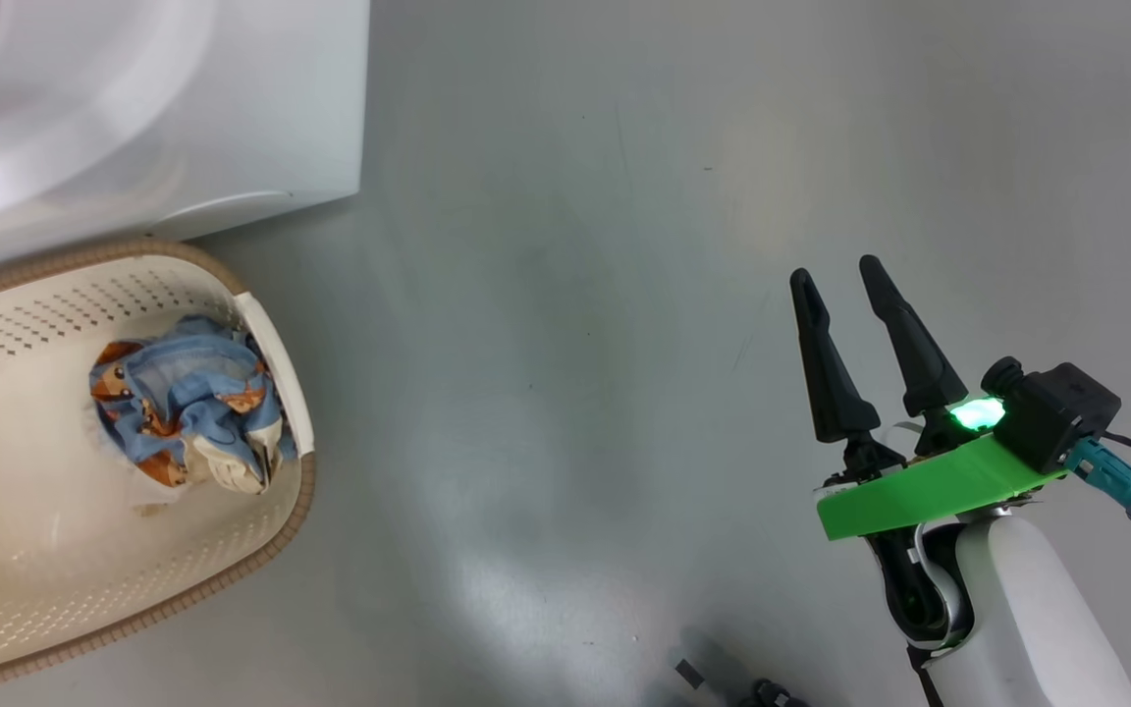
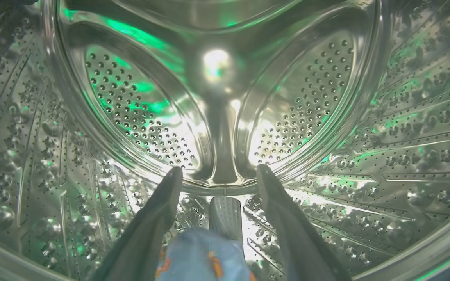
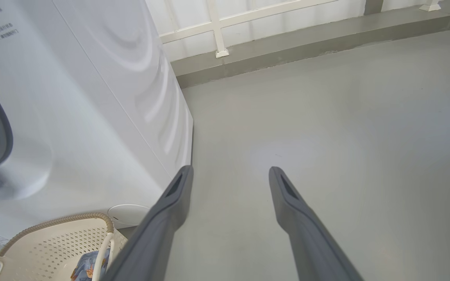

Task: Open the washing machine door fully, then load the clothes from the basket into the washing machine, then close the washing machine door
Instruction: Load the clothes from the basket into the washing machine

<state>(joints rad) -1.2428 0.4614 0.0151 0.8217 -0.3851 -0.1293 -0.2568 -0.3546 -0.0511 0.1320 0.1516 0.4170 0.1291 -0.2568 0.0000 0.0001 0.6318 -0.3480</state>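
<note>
Head view: the white washing machine [image 1: 134, 118] stands at upper left, with the cream basket [image 1: 271, 530] just in front of it on the grey floor [image 1: 575, 295]. Blue printed clothes [image 1: 183, 403] lie bunched in the basket. The right gripper [image 1: 834, 271] hangs well right of the machine, fingers parted and empty. Left wrist view: the left gripper [image 2: 220, 170] is inside the machine's steel drum [image 2: 404, 156], fingers spread wide; a blue printed cloth piece [image 2: 201, 253] sits between their bases, released.
</note>
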